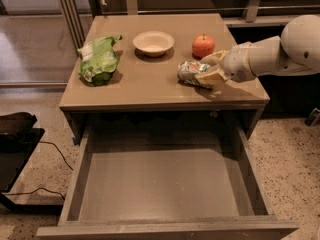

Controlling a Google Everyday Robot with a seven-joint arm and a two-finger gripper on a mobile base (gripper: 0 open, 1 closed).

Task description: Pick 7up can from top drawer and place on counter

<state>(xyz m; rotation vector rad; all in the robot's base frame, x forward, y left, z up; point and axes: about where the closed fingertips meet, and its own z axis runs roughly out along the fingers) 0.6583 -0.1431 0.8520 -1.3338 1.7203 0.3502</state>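
The gripper (206,68) sits over the right side of the counter (150,86), its fingers (211,77) releasing the dented 7up can (190,71), an apple (203,45) just behind them and the open top drawer (160,184) below in front.

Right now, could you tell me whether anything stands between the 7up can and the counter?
Nothing visible does: the 7up can already lies on the counter, the gripper releasing its right end. The apple sits behind it, apart; the top drawer is open below.
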